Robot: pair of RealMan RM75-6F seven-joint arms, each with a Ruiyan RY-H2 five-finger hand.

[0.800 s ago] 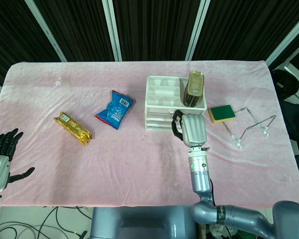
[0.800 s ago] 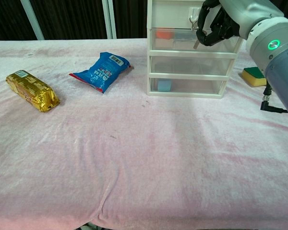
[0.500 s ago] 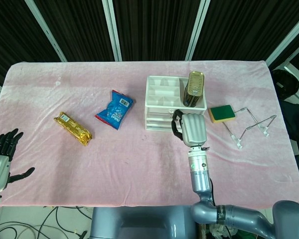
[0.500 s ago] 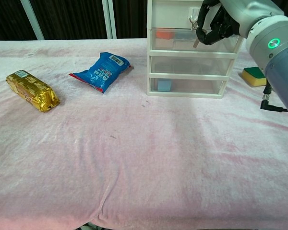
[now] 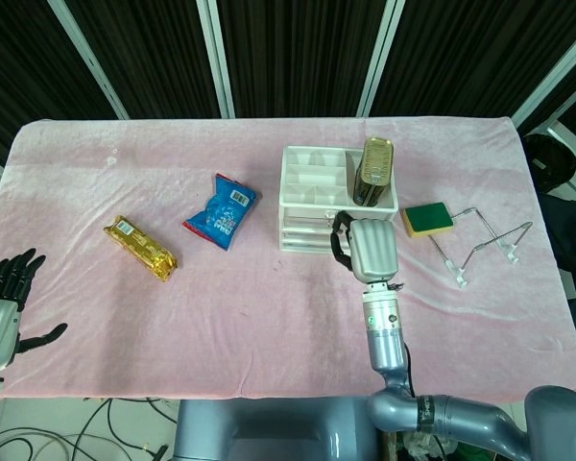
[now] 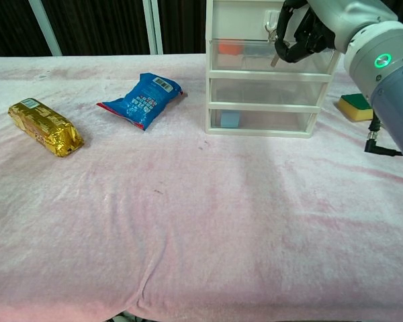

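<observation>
Nothing has moved since a moment ago: my right hand (image 6: 302,30) still curls its fingers by the small hook above the top drawer of the white drawer unit (image 5: 312,206), mid-table. Only the head view shows my left hand (image 5: 5,298), open, at the near left edge. Pink cloth (image 6: 188,221) below, dark curtains beyond.

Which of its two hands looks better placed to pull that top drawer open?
The right hand, I'd judge. Its fingers curl by the small hook above the top drawer of the white drawer unit. The left hand hovers open off the table's near left corner, far from the unit.
</observation>
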